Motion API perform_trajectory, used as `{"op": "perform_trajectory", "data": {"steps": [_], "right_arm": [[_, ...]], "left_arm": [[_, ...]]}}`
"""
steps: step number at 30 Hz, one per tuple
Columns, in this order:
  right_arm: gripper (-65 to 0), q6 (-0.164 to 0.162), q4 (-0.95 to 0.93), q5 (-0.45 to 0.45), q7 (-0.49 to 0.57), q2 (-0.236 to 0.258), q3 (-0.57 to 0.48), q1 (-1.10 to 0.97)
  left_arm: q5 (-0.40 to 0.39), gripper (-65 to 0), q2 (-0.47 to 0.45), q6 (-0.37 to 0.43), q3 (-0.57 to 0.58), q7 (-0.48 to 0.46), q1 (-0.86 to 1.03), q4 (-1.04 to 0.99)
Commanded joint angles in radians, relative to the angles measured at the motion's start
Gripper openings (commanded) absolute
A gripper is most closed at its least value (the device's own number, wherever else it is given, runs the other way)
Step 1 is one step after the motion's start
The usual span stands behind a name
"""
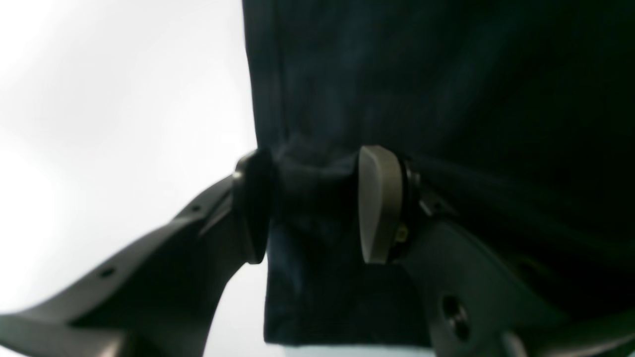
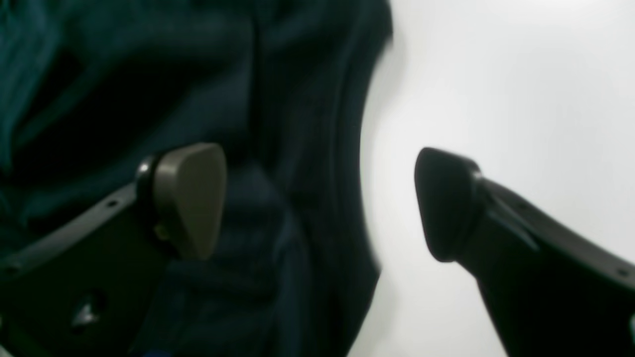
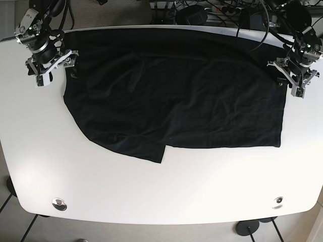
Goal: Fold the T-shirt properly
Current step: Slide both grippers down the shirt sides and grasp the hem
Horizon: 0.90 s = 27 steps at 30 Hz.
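Note:
A black T-shirt (image 3: 176,101) lies spread across the far half of the white table (image 3: 151,191), wrinkled, with a flap jutting out at its near edge. My left gripper (image 3: 294,83) sits at the shirt's right edge. In the left wrist view this gripper (image 1: 315,206) is part open over the T-shirt (image 1: 397,89), and creases run out from the pads. My right gripper (image 3: 53,65) is at the shirt's far left corner. The right wrist view shows that gripper (image 2: 320,203) open, one finger over the cloth (image 2: 278,148) and the other over bare table.
Cables and power strips (image 3: 217,7) lie behind the table's far edge. Two round metal fittings (image 3: 59,203) (image 3: 277,202) sit near the front corners. Bare white tabletop runs from the shirt's near edge to the front of the table.

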Motion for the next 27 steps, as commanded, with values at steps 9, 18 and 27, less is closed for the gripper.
{"op": "perform_trajectory", "data": {"steps": [9, 18, 27], "right_arm": [[-9.7, -0.004, -0.344, 0.011, 0.022, 0.131, -0.117, 0.342], [-9.7, -0.004, -0.868, -0.079, 0.280, 0.179, -0.356, 0.673], [-10.6, 0.004, -1.011, -0.122, 0.415, 0.160, -0.477, 0.723]], "left_arm": [[-0.005, -40.0, -0.085, 0.002, 0.096, -0.018, -0.241, -0.180], [-0.005, -40.0, -0.106, 0.002, 0.098, -0.024, -0.327, -0.287], [0.111, -39.6, -0.129, 0.063, 0.093, -0.181, -0.396, -0.398]]}}
